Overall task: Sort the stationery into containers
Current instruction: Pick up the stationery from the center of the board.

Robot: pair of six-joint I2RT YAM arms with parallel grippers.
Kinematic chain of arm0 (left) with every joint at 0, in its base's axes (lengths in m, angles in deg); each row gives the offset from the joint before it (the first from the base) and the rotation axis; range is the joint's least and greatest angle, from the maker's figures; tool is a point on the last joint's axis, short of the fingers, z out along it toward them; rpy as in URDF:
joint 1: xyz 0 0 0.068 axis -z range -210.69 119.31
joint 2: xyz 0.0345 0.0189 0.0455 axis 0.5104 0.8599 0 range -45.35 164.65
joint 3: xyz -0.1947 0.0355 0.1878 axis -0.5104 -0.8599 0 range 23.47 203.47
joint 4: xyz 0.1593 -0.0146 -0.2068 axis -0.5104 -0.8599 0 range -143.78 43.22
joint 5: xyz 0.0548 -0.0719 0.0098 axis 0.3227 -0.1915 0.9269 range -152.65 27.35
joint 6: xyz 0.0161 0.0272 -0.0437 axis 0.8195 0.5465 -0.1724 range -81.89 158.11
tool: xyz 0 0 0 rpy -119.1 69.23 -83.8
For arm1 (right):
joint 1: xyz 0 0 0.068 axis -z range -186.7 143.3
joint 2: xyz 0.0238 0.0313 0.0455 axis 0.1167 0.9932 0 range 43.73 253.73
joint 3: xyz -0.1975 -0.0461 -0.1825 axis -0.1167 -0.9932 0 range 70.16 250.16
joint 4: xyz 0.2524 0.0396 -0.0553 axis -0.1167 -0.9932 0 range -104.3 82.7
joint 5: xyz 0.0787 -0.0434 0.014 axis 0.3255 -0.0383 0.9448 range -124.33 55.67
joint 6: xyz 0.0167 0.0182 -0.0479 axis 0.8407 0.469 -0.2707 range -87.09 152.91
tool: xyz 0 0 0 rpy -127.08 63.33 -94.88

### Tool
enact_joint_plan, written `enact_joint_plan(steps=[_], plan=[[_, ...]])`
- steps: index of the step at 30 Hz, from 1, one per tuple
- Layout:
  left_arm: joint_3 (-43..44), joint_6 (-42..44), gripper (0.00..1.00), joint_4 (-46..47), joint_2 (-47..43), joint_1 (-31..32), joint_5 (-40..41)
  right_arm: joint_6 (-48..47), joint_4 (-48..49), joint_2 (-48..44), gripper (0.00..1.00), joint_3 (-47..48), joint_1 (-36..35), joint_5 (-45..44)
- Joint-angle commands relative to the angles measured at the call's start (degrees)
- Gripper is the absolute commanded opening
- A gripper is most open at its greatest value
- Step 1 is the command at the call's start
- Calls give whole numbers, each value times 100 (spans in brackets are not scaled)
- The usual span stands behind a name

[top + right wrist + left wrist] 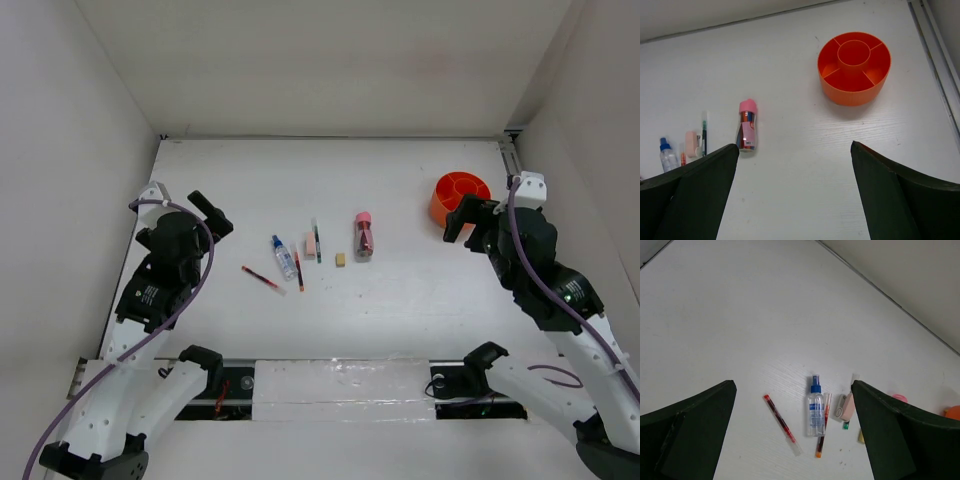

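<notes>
Left tool: the left gripper is at mid-left of the overhead view, jaws spread wide with nothing between them.
Right tool: the right gripper is at mid-right, also spread and empty, just beside the orange tub.
Deciding relation: all the stationery lies in a loose row at centre frame, between the two tools and apart from both. It is right of the left tool and left of the right one.
Nearest to left tool: a red pen, long axis slanting from upper left to lower right. Next out is the clear bottle, blue cap toward the top of frame, with a second red pen close along its right side.
Nearest to right tool: the pink-capped cylinder, long axis near vertical in frame, cap at the upper end.
Mid-row: the pink eraser, the dark green pen and the tan cube.
Judgement: the left arm is better placed for the slanted pen, and the right arm for the cylinder and the tub.
Tub contents: no item shows in the compartments, though the near wall hides part of their floors.
Hard to make out: whether eraser and green pen touch cannot be told. In the left wrist view the cube is only a sliver at the right finger's edge, and it is absent from the right wrist view. In the overhead view the right tool overlaps the tub's lower edge.
</notes>
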Motion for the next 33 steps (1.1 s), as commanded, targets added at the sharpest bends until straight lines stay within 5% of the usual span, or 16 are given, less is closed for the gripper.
enact_joint_plan(steps=[1, 12, 16, 22, 33], plan=[[152, -37, 100, 3, -61, -6, 26, -23, 82, -125, 100, 244, 38, -81], [335, -65, 100, 177, -44, -6, -332, 65, 302, -565, 100, -46, 38, 113], [959, -141, 100, 186, 1369, 422, -1484, 65, 152, -459, 100, -46, 38, 34], [2162, -731, 100, 267, 3668, 2538, -231, 117, 152, -565, 100, -99, 38, 34], [4791, -1048, 100, -620, 7215, 3289, -36, 65, 205, -731, 100, -89, 38, 604]])
